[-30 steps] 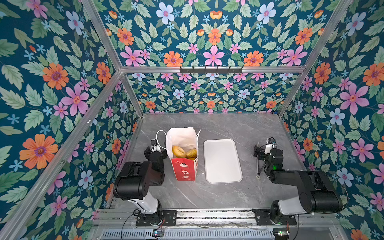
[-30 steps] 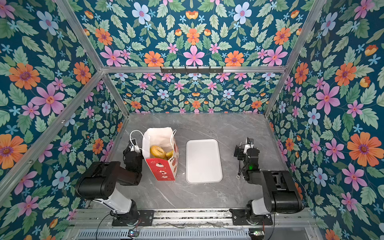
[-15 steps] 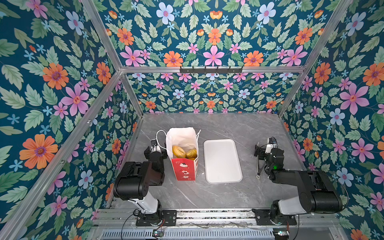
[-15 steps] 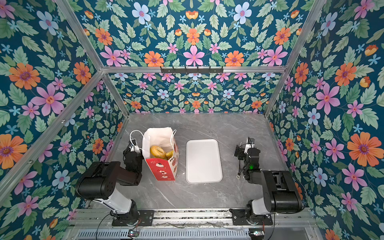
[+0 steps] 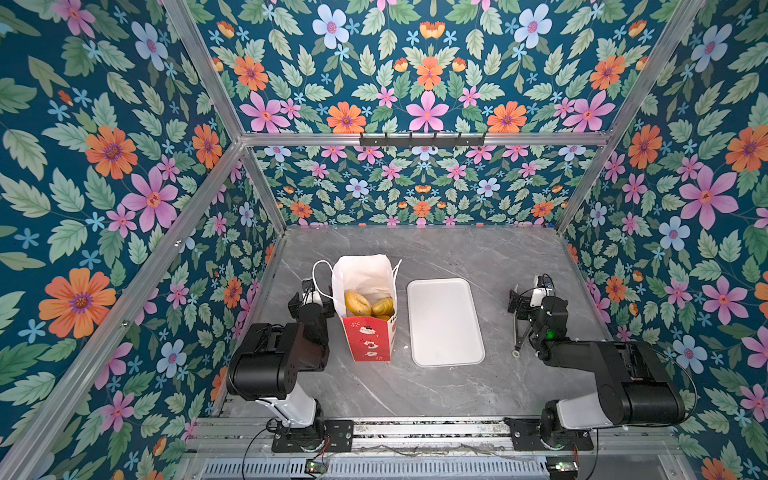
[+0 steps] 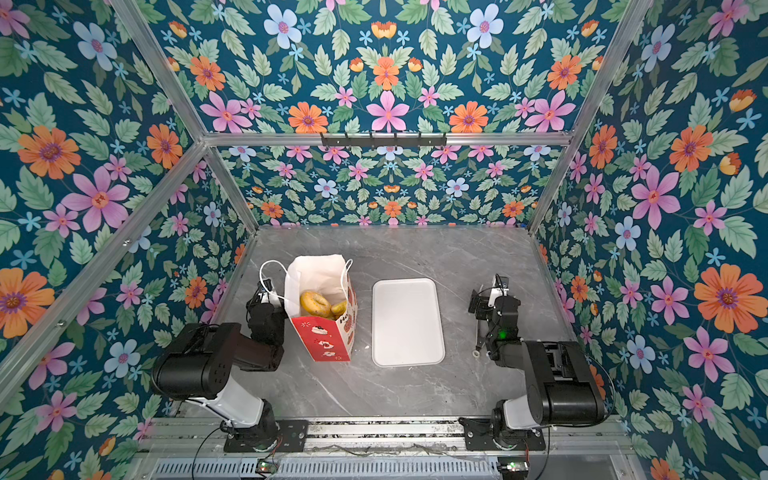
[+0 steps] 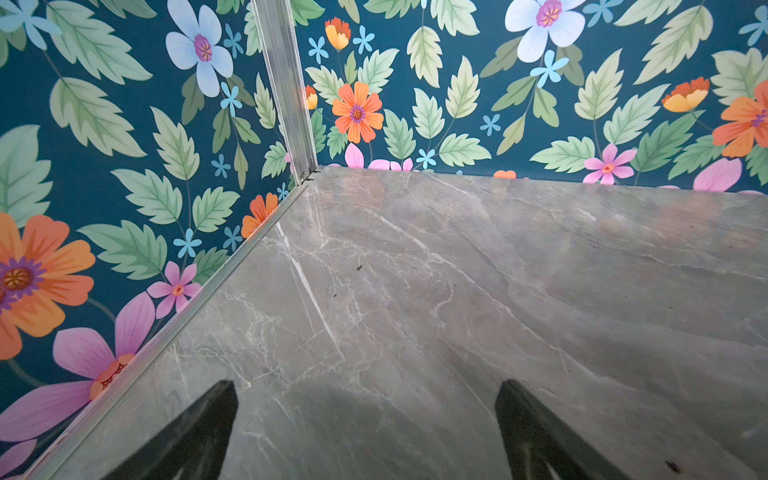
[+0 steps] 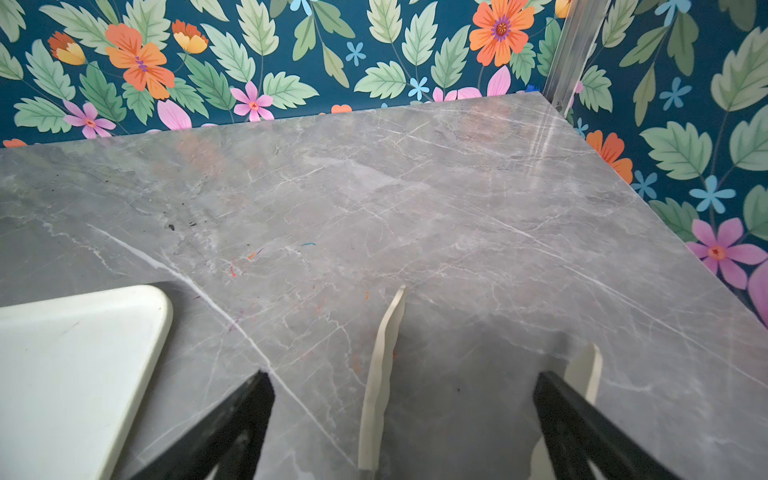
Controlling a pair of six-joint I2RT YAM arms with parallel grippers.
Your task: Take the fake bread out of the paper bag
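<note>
The paper bag [image 5: 368,332] [image 6: 324,336], white with a red lower band, stands upright and open at the table's left-middle in both top views. The fake bread lies inside it: a golden ring-shaped piece [image 5: 357,302] [image 6: 314,303] and a second yellow piece [image 5: 383,306] [image 6: 339,308] beside it. My left gripper [image 5: 308,293] [image 6: 262,294] sits low just left of the bag, apart from it. In the left wrist view the left gripper [image 7: 365,386] is open over bare table. My right gripper [image 5: 528,294] [image 6: 488,297] [image 8: 403,374] is open, far right of the bag.
A flat white tray [image 5: 444,322] [image 6: 407,322] [image 8: 62,365] lies between the bag and the right arm. Pale tongs lie on the table below the right fingers. Flowered walls close in the left, back and right sides of the grey marble table [image 5: 436,253].
</note>
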